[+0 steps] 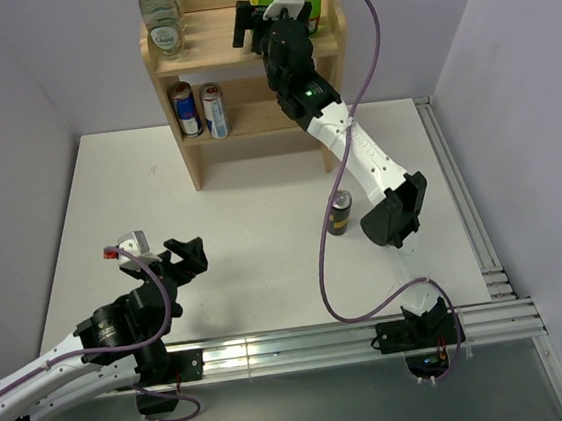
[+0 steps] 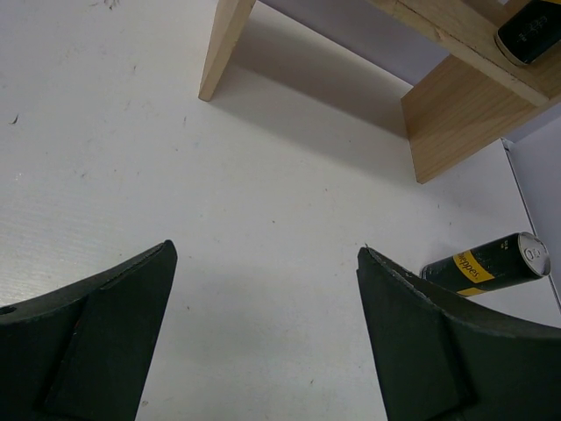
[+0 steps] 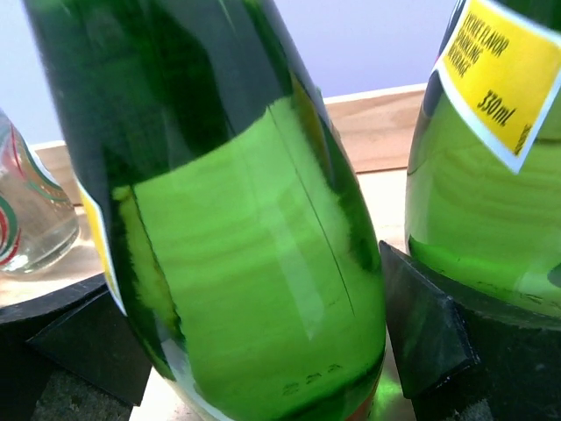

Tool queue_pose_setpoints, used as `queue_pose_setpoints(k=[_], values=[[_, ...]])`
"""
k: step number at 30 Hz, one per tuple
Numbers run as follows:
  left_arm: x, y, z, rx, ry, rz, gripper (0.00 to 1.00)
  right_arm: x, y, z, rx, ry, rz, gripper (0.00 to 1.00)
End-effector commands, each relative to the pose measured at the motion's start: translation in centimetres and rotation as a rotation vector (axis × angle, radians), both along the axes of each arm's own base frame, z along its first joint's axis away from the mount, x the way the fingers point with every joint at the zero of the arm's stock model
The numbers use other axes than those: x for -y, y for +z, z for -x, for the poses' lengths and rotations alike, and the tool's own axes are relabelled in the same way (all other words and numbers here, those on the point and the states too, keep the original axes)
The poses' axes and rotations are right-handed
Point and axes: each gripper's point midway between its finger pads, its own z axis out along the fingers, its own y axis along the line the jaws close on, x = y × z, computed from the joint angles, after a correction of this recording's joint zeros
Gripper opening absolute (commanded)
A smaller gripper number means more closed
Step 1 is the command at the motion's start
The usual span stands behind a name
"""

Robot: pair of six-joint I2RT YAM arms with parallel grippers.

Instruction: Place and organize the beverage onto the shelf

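The wooden shelf (image 1: 196,164) stands at the back of the table. My right gripper (image 1: 270,10) is up at its top tier, open, with a green glass bottle (image 3: 245,219) standing between its fingers (image 3: 421,324). A second green bottle with a yellow label (image 3: 491,175) stands just to its right. A dark can with a yellow label (image 1: 339,212) stands on the table near the right arm and also shows in the left wrist view as the can (image 2: 491,263). My left gripper (image 1: 190,255) hovers open and empty over the table's near left part.
Clear glass bottles (image 1: 163,22) stand on the left of the top tier. Two cans (image 1: 200,108) stand on the middle tier's left side. A purple cable (image 1: 327,266) loops over the table by the right arm. Walls close in the table.
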Motion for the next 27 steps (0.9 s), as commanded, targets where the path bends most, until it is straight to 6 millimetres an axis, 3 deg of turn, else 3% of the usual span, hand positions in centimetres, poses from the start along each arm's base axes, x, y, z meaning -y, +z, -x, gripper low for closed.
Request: queue_pose_setpoints(k=[1,7,27], values=[[-0.1,0.2,0.1,0.006,-0.001,0.01,0.9,0.5,0.2,-0.5,0.019,-0.016,-0.033,1.0],[0.0,0.1,0.0,0.005,0.002,0.005,0.9,0.8,-0.2,0.0,0.002,-0.021,-0.024,1.0],[-0.2,0.2,0.0,0.009,0.007,0.012,0.89,1.8,-1.4,4.6,-0.061,0.001,-0.02,1.0]])
